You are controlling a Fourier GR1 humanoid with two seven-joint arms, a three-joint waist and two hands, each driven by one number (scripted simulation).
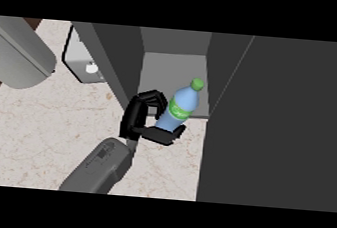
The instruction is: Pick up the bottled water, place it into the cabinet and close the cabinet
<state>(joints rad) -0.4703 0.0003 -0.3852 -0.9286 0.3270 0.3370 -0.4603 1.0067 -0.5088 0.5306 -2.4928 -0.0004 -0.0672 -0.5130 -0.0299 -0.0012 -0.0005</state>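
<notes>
At cabinet mouth: blue plastic water bottle with green cap and green label, tilted, cap end leaning into the open dark grey cabinet. Held low on its body by black hand, fingers curled round it; which hand, unclear. Beige marble desk below. Risks, judged: tilted bottle may topple when set down; cap may clip the cabinet wall; open door stands close beside.

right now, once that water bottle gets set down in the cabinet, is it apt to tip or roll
The bottle looks tall and narrow, so it would probably tip easily. Its round body would likely roll if it fell. The hand holds it tilted, so straighten it first.
</notes>
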